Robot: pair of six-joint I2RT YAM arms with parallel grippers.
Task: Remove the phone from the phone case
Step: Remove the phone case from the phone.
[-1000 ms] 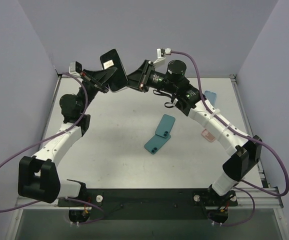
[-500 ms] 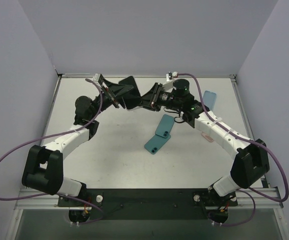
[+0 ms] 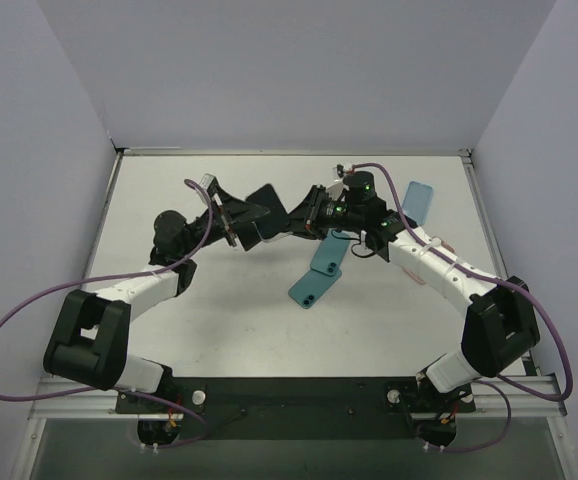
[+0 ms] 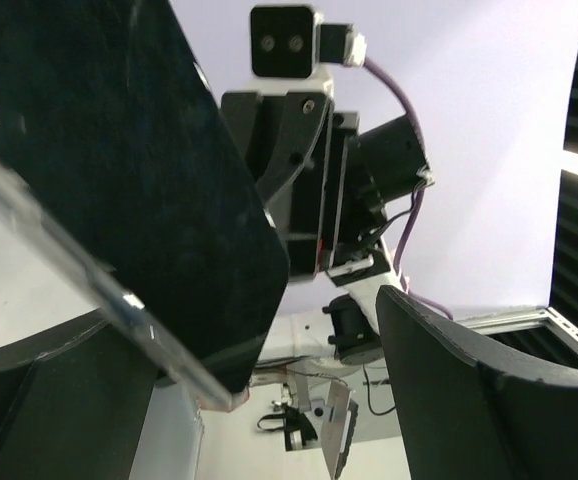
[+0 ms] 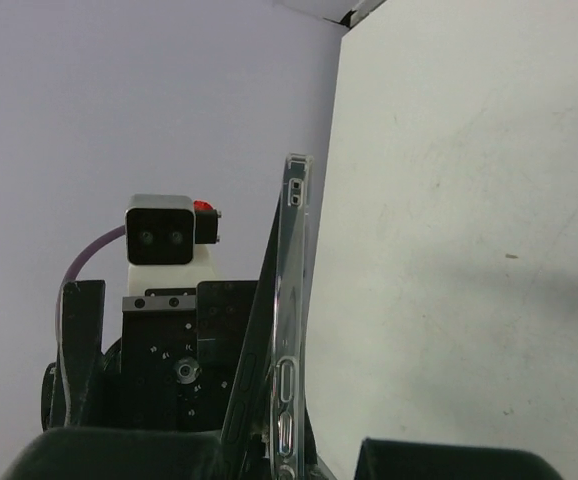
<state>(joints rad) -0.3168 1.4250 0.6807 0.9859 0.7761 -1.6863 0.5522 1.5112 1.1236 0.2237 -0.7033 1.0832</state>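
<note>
My left gripper (image 3: 253,226) is spread wide. In my left wrist view its two dark fingers (image 4: 469,400) stand well apart, and I cannot see either one touching anything.

Between those fingers, tilted and held up off the white table (image 3: 219,300), is the flat black phone (image 4: 119,180). The thin edge of the clear plastic phone case (image 4: 89,285) runs along it.

My right gripper (image 3: 301,214) is clamped tight on the clear plastic phone case from the other side. In my right wrist view the case's edge rises nearly upright from between my fingertips, with the black slab of the phone pressed against its left face. From these angles I cannot tell whether any corner of the phone has come free of the case.

My two grippers face each other above the far middle of the table.

Below my right wrist two teal phone-shaped slabs (image 3: 315,287) lie overlapping on the table. A light blue slab (image 3: 420,197) rests near the far right corner. A small pink object (image 3: 415,273) shows just beside my right forearm, partly hidden by it.
</note>
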